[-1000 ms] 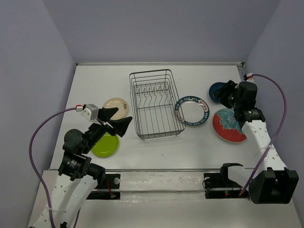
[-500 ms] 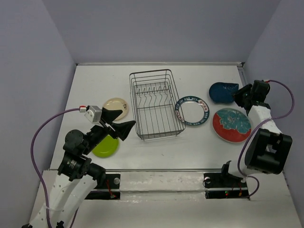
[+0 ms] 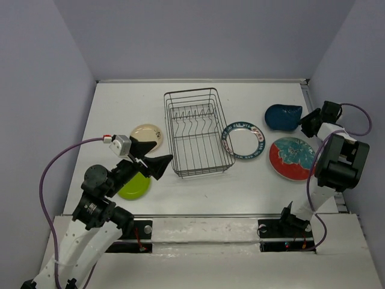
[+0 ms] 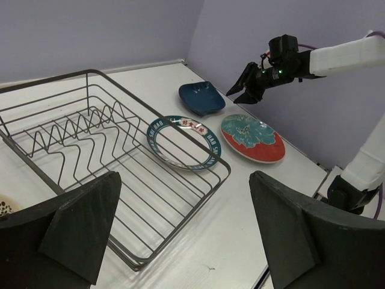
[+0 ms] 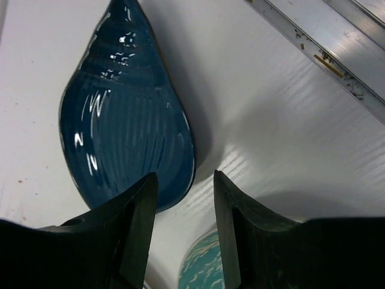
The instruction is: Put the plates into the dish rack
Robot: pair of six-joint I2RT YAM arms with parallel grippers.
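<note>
Rim of the dark blue plate lies just ahead of my right gripper, jaws parted and empty, seemingly lined up astride its near edge.

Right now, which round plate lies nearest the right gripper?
The small dark blue plate, straight ahead of the right gripper; the red patterned plate lies farther.
</note>
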